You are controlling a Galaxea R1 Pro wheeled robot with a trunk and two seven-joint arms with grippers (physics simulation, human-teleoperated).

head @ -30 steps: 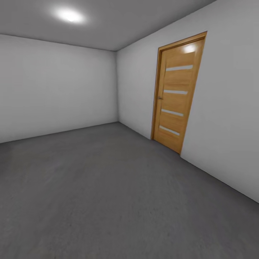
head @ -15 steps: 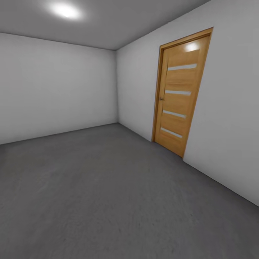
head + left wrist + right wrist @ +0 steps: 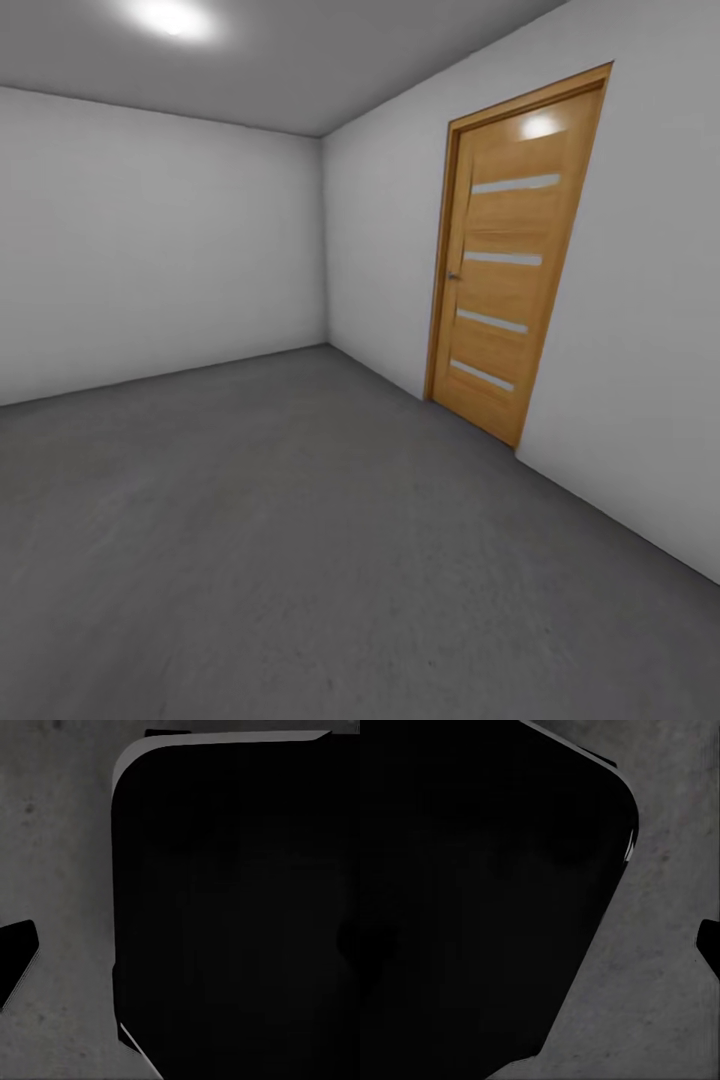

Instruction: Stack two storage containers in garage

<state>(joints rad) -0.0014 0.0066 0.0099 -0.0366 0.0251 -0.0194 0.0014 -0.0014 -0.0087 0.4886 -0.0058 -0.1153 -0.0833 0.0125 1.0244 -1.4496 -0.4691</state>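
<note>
I'm looking across the garage: the floor (image 3: 300, 540) is lying dark grey and speckled, running up to the wooden door (image 3: 510, 270) in the plain white wall (image 3: 150, 240). My wrist cameras are showing black bulk over floor; jaws' opening — can't tell.
</note>
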